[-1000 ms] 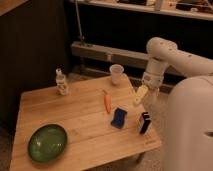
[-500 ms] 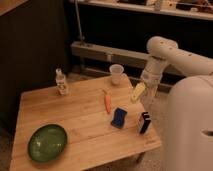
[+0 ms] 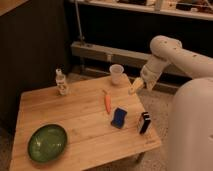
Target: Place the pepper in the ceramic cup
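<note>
The orange-red pepper (image 3: 107, 102) lies on the wooden table (image 3: 75, 115), right of centre, with its tip pointing toward the front. Behind it, near the table's far right corner, stands the white ceramic cup (image 3: 116, 74), upright. My gripper (image 3: 135, 86) hangs over the table's right edge, just right of the cup and behind and to the right of the pepper. Its pale fingers point down and left, stand open, and hold nothing.
A clear bottle (image 3: 62, 82) stands at the far left of the table, and a green bowl (image 3: 47, 142) sits at the front left. A blue sponge (image 3: 118, 117) and a small dark box (image 3: 144, 122) lie in front of the pepper. The robot's white body (image 3: 192, 130) fills the right side.
The gripper has drifted left, toward the cup. The things on the table have not moved.
</note>
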Available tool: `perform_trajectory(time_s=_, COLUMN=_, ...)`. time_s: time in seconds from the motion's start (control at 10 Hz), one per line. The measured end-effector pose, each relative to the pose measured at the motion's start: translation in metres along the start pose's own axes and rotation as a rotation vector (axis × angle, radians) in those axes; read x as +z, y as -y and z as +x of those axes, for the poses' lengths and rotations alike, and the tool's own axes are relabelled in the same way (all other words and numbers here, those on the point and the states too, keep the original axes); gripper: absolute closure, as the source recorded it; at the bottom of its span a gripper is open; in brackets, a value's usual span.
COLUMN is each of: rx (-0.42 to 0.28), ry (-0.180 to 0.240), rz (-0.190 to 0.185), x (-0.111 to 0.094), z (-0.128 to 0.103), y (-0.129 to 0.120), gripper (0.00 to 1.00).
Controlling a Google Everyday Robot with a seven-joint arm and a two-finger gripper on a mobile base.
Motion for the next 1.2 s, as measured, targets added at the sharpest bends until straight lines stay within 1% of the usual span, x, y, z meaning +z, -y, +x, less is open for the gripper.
perform_trajectory(time_s=0.2, rx=0.000, ry=0.001, rz=0.000, x=0.000, z=0.000, y=0.000, gripper=0.20)
perform_trajectory(time_s=0.3, rx=0.006, ry=-0.001, rz=0.006, x=0.000, z=-0.001, y=-0.001, gripper=0.20)
perform_trajectory(time_s=0.4, rx=0.002, ry=-0.009, rz=0.026, x=0.000, z=0.000, y=-0.005, gripper=0.20)
perform_trajectory(time_s=0.6, rx=-0.005, ry=-0.025, rz=0.046, x=0.004, z=0.007, y=-0.009, gripper=0.20)
perform_trajectory(time_s=0.8, rx=-0.007, ry=-0.047, rz=0.063, x=0.017, z=0.026, y=0.007, gripper=0.20)
perform_trajectory(time_s=0.9, rx=-0.003, ry=-0.063, rz=0.074, x=0.024, z=0.038, y=0.020, gripper=0.20)
perform_trajectory(time_s=1.0, rx=0.008, ry=-0.102, rz=0.083, x=0.032, z=0.052, y=0.035, gripper=0.20)
perform_trajectory(time_s=1.2, rx=0.023, ry=-0.149, rz=0.086, x=0.035, z=0.058, y=0.048, gripper=0.20)
